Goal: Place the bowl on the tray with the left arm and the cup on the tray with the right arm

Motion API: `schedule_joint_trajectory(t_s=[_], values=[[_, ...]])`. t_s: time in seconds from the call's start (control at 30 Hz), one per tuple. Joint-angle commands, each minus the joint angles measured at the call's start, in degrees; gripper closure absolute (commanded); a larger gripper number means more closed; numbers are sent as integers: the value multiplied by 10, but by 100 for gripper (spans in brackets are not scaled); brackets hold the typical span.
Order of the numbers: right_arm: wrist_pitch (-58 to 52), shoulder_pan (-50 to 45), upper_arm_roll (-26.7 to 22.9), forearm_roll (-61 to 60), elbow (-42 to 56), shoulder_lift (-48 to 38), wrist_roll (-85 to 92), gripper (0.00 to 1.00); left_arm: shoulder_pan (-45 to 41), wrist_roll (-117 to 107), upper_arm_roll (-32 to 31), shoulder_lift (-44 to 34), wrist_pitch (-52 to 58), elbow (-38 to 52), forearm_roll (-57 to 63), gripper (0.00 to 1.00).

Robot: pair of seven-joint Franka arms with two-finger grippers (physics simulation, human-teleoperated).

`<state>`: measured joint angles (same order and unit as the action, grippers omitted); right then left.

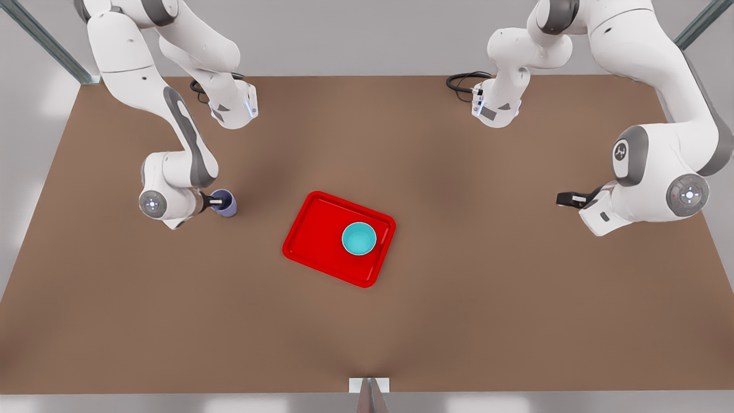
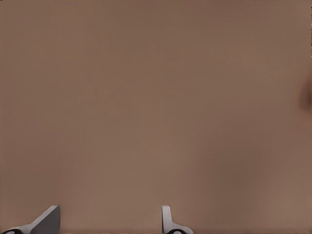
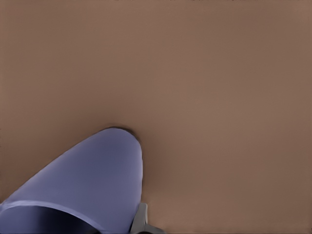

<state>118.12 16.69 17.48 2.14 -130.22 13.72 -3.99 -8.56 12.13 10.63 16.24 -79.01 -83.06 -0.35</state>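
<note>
1. The bowl (image 1: 359, 238) sits on the tray (image 1: 312, 232), centre frame.
2. Right gripper (image 1: 219, 201), left of frame, jaws pinching the cup (image 1: 225, 203) on the worktop (image 1: 459, 287).
3. Left gripper (image 1: 565, 199) waits at right, jaws spread.

The flat bright red rectangular tray (image 1: 321, 226), centre of the frame, looks like glossy smooth plastic. The small round teal bowl (image 1: 359, 238) on it is plain, smooth and satiny. At left, the pale lavender tumbler cup (image 1: 227, 204) is smooth and matt. The brown tabletop (image 1: 459, 287) is matt and even.
</note>
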Motion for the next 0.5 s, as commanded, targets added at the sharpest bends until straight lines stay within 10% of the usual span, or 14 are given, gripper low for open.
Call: schedule_joint_trajectory(t_s=[0.0,0.27,0.47], values=[[-3,0,1,5,2,0,-2,79,0,0,0,-1,0,0,0,0],[-178,-7,125,-76,236,-53,-15,79,0,0,0,-1,1,0,-4,0],[-148,-202,128,-72,340,62,-260,79,0,0,0,-1,1,0,-4,0]])
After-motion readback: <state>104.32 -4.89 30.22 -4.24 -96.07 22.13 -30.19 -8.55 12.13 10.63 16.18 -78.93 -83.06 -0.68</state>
